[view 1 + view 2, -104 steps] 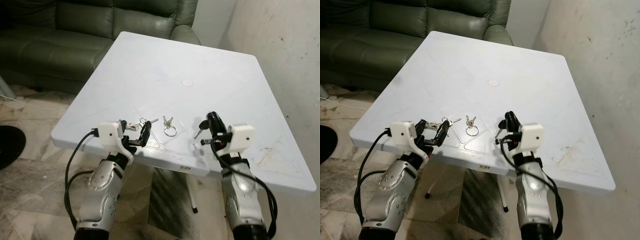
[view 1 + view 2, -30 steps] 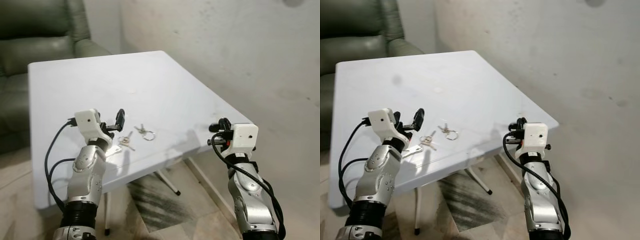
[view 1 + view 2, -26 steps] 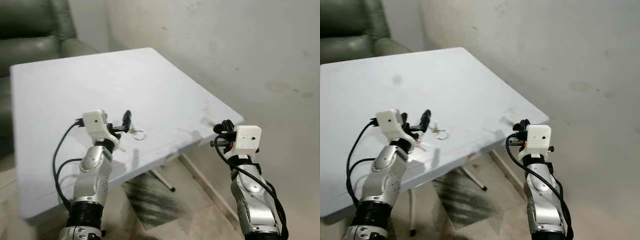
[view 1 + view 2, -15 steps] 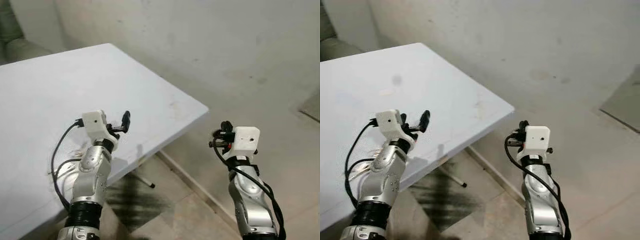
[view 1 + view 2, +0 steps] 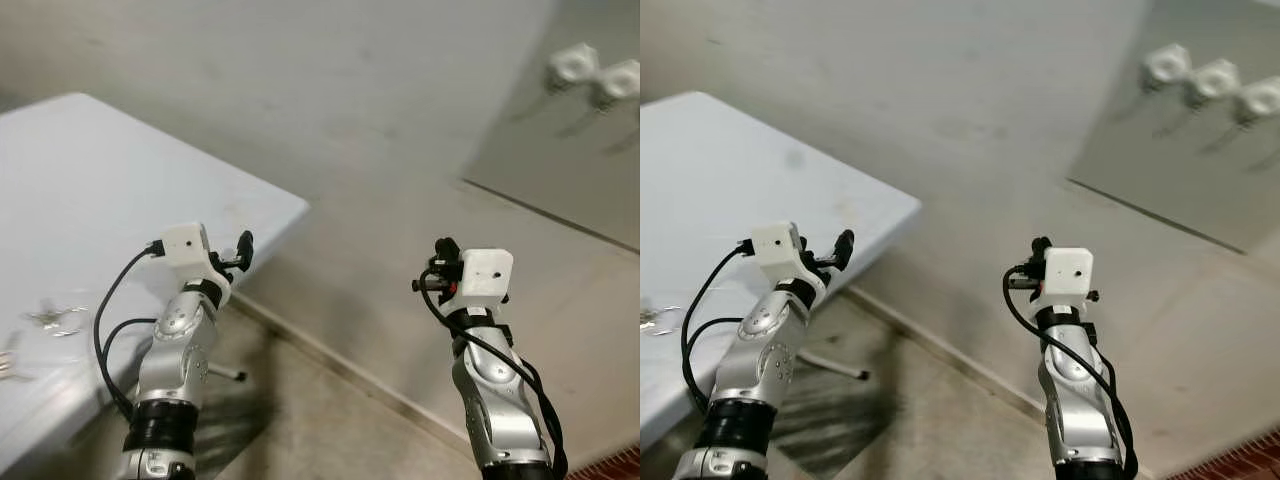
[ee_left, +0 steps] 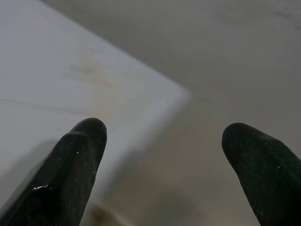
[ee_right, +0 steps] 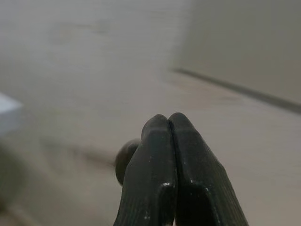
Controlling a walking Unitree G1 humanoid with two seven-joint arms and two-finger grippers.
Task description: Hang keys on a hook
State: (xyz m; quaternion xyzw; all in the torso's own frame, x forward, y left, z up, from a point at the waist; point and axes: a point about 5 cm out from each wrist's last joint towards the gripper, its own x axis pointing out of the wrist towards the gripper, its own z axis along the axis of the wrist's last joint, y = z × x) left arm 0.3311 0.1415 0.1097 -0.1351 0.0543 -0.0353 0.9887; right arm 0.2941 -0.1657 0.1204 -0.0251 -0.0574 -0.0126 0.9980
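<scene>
Right gripper (image 7: pixel 168 123) raised before the grey wall, fingers pressed together; a dark rounded object (image 7: pixel 126 158) peeks from behind them, identity unclear. Left gripper (image 6: pixel 162 141) spread wide, empty, near the white table (image 5: pixel 90 170) corner. Keys (image 5: pixel 55 316) lie on table at far left. White hooks (image 5: pixel 1210 80) on wall panel, upper right.

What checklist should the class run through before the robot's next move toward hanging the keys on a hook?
1. Right gripper clamped on a key: ok; fingers pressed shut, a dark rounded key head beside them.
2. Left gripper free: ok; fingers apart, nothing between them.
3. Hooks in sight: ok; white knobs on the grey panel, up to the right, blurred.
4. Gripper near the hooks: not ok; well below them.
5. Spare keys safe on the table: ok.
6. Which hook is free: cannot tell.
</scene>
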